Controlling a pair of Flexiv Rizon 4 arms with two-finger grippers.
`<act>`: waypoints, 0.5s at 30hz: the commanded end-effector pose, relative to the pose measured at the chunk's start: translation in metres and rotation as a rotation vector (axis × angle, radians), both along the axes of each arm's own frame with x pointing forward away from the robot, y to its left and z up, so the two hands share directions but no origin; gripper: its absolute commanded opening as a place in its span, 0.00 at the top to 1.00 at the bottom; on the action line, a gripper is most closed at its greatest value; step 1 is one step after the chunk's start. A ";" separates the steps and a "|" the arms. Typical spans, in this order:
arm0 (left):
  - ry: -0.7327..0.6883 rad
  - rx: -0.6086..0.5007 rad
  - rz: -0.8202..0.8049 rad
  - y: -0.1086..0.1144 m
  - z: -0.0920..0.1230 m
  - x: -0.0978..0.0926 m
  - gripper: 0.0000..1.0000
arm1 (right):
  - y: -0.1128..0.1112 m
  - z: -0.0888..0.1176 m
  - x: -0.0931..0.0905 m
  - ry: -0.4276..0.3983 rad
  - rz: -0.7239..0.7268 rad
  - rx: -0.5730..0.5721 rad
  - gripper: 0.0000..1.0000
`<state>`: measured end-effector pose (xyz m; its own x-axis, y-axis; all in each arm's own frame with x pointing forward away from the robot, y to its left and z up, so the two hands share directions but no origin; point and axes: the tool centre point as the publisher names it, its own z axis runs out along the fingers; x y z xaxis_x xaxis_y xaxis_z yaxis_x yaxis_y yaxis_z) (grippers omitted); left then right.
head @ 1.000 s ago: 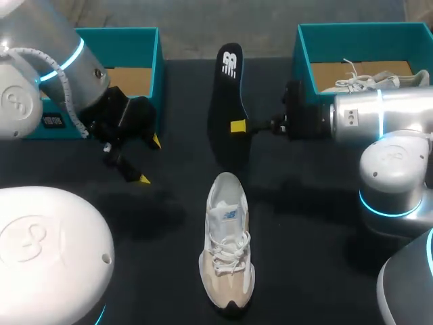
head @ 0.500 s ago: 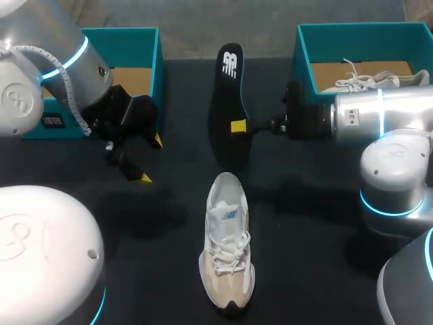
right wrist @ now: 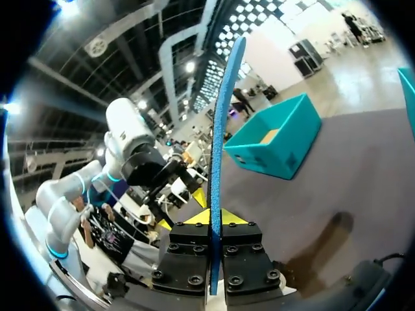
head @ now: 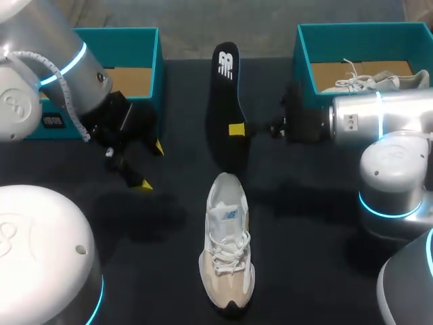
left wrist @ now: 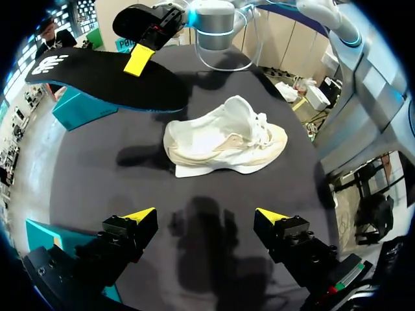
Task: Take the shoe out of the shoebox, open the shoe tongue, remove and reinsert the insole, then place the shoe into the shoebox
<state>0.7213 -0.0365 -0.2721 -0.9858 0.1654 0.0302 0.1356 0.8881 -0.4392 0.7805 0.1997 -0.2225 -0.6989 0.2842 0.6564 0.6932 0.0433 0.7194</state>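
Note:
A black insole [head: 225, 101] hangs above the table's middle, held edge-on by my right gripper [head: 237, 129], which is shut on it. The right wrist view shows the insole's blue edge [right wrist: 217, 162] clamped between the yellow tips of that gripper [right wrist: 211, 218]. A white and beige shoe [head: 228, 237] lies on the black table in front of the insole, its heel towards it. The shoe [left wrist: 224, 137] and the insole [left wrist: 104, 76] lie ahead of my left gripper [left wrist: 204, 219], which is open and empty. In the head view the left gripper [head: 149, 164] hovers left of the insole.
A teal shoebox [head: 139, 47] stands at the back left behind my left arm. A second teal box [head: 304, 51] at the back right holds another white shoe [head: 369, 81]. My right arm's base [head: 392, 183] stands at the table's right.
The insole and right gripper have shifted slightly left. My left arm has turned a little, its gripper dropping slightly nearer. The shoe has not moved.

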 end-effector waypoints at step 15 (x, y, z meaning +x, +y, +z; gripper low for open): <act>-0.007 0.091 -0.041 -0.005 -0.021 -0.026 0.00 | 0.003 -0.019 -0.015 -0.100 0.025 0.078 1.00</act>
<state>0.6934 -0.0373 -0.2932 -0.9786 0.2027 0.0357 0.1755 0.9122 -0.3703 0.7679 0.2013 -0.2410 -0.7693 0.2116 0.6029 0.6176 0.0046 0.7865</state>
